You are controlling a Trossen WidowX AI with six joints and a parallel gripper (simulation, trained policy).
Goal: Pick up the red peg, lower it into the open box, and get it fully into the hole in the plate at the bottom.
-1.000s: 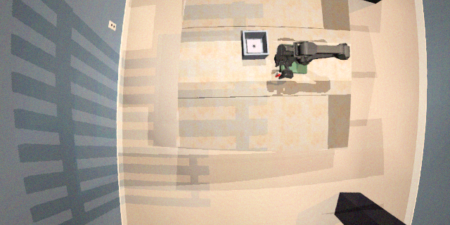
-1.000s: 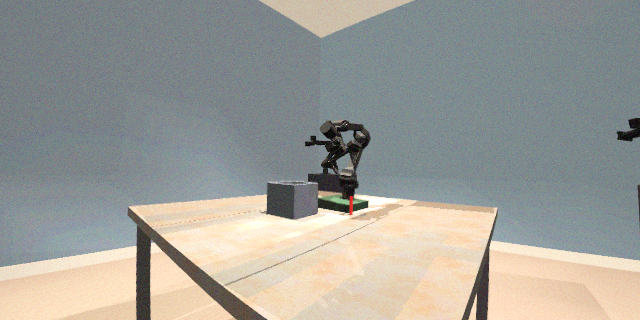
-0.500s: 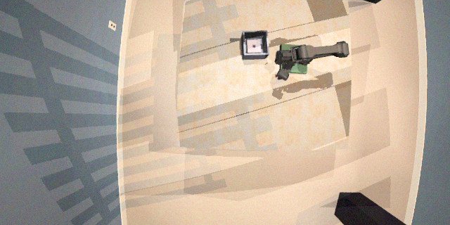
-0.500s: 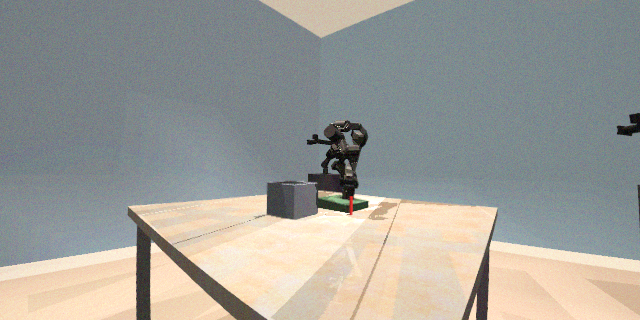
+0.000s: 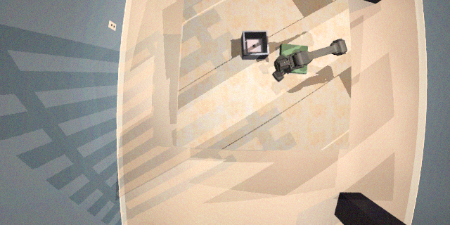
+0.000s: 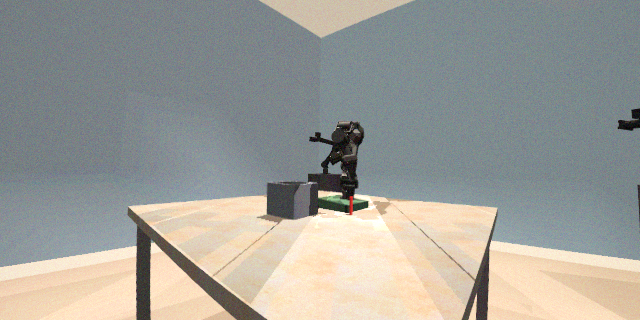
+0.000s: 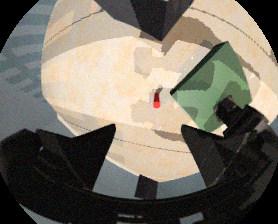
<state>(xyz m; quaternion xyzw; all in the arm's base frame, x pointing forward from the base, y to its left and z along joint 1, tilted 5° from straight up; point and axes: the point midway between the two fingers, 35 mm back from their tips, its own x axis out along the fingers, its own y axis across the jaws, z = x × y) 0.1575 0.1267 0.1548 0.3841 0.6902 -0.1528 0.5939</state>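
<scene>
One open claw, raised, red peg apart

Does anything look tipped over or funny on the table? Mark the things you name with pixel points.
No, nothing looks odd. The red peg (image 6: 351, 205) (image 7: 156, 104) stands upright beside the green block (image 5: 294, 48) (image 6: 336, 203) (image 7: 210, 87), and the box (image 5: 254, 56) (image 6: 287, 201) (image 7: 162, 17) sits flat, its open top facing up.

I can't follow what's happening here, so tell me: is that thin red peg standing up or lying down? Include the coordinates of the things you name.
Upright: the thin red peg (image 6: 351, 205) (image 7: 156, 103) rises vertically beside the flat green block (image 6: 336, 204) (image 7: 210, 90).
</scene>
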